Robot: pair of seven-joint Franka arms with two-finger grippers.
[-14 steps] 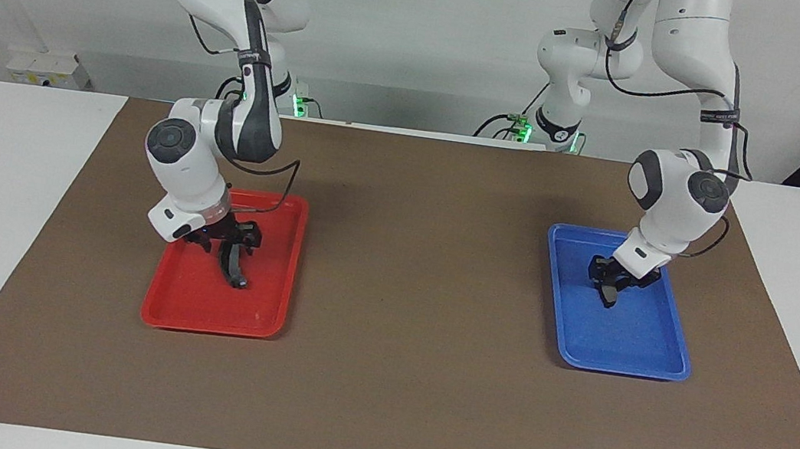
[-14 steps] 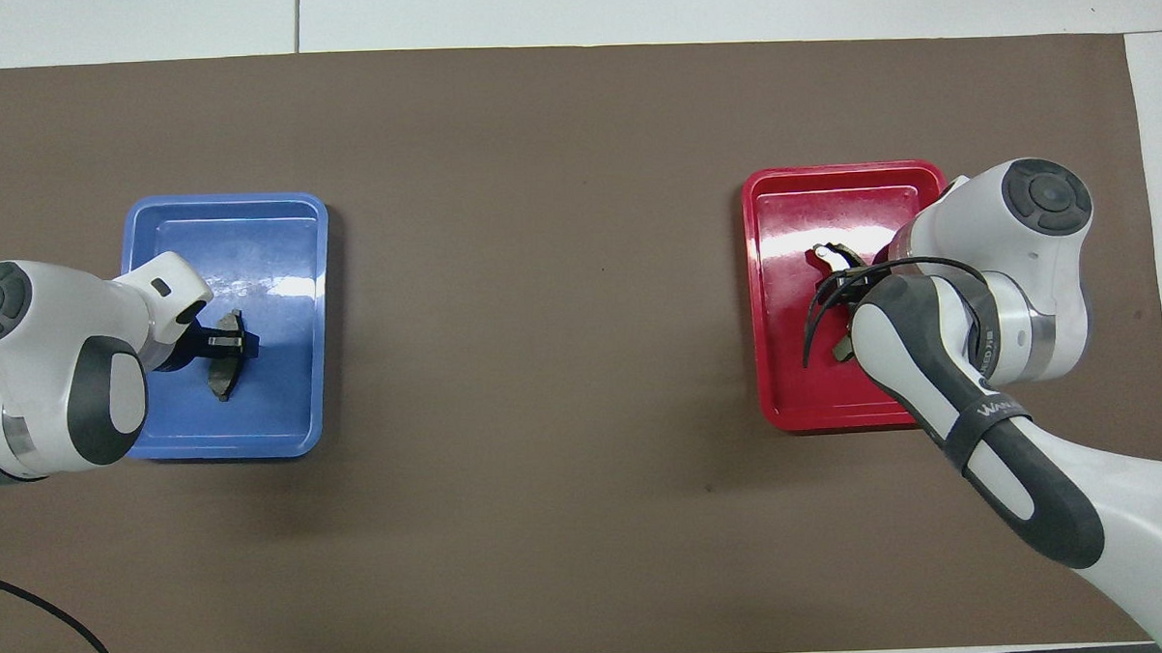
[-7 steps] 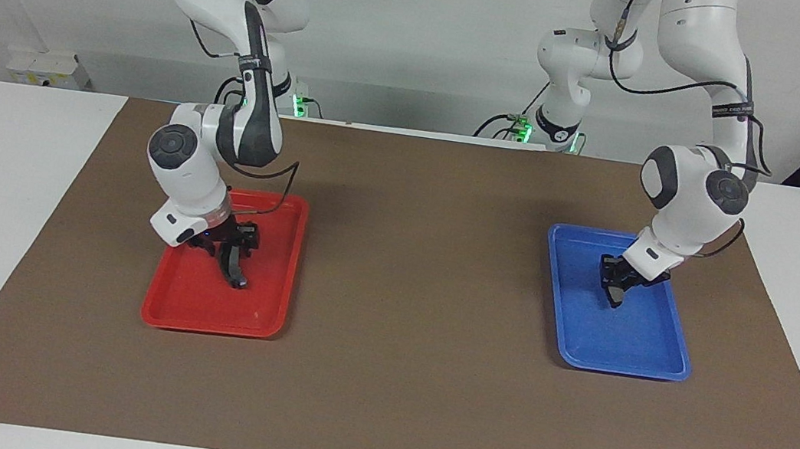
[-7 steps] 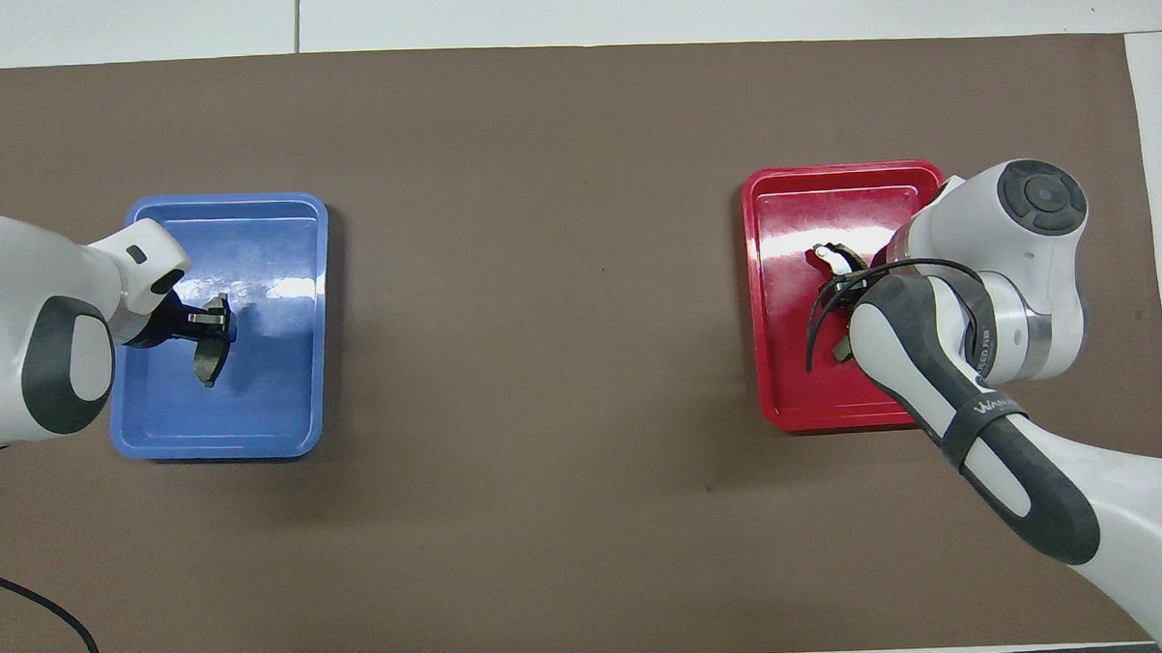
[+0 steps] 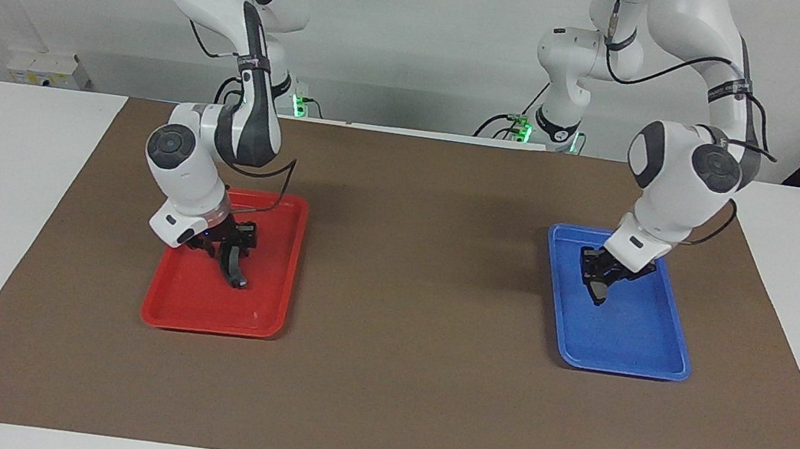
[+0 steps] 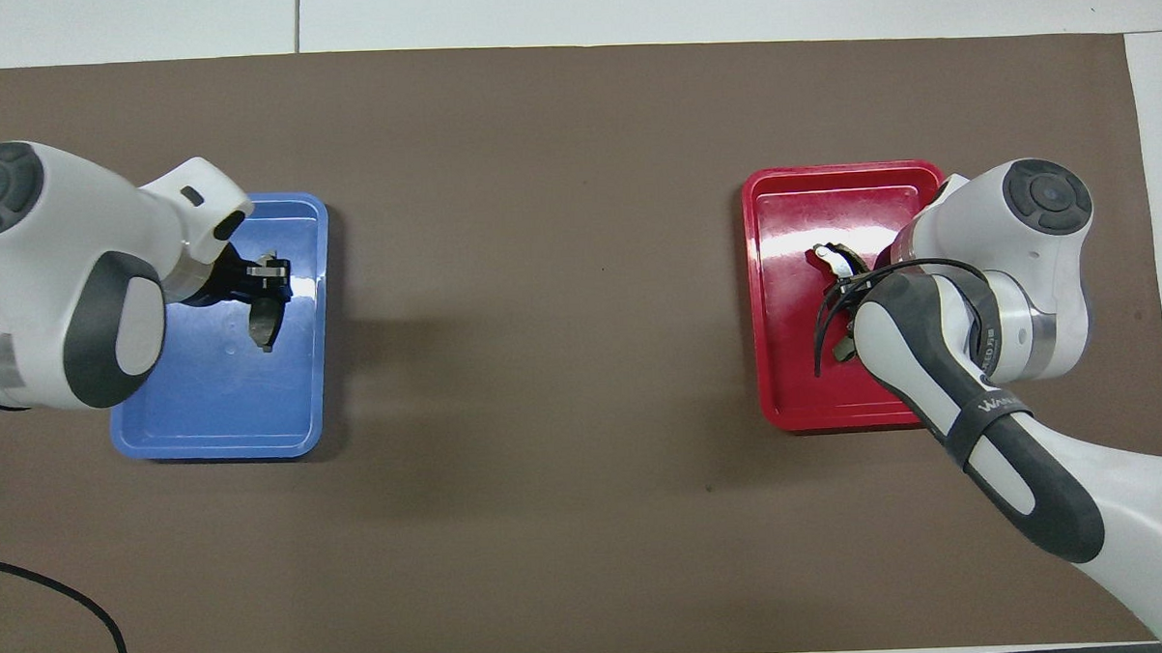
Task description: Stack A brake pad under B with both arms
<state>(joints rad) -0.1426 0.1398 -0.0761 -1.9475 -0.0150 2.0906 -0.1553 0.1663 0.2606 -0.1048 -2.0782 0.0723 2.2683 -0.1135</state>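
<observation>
1. Left gripper (image 5: 597, 280) closed on A brake pad (image 6: 264, 323), hanging edge-down over blue tray (image 5: 668, 360).
2. Right gripper (image 5: 230, 249) still part open at B (image 5: 233, 270), its lower end near the red tray (image 5: 202, 318).
3. Both judged stiff, dense, smooth-faced; grip mid-span across the flat faces.

Both arms are glossy white with dark grey joint caps and bands — black cables looped alongside, black tools.

The red tray (image 6: 781, 290) under the right gripper (image 5: 230, 252) is glossy plastic with bright glare patches. The blue tray (image 6: 217, 417) below the left gripper (image 6: 263, 299) looks equally shiny. Both sit on a matt brown paper-like sheet (image 6: 540, 270). The 2 arms wear smooth white shells.
</observation>
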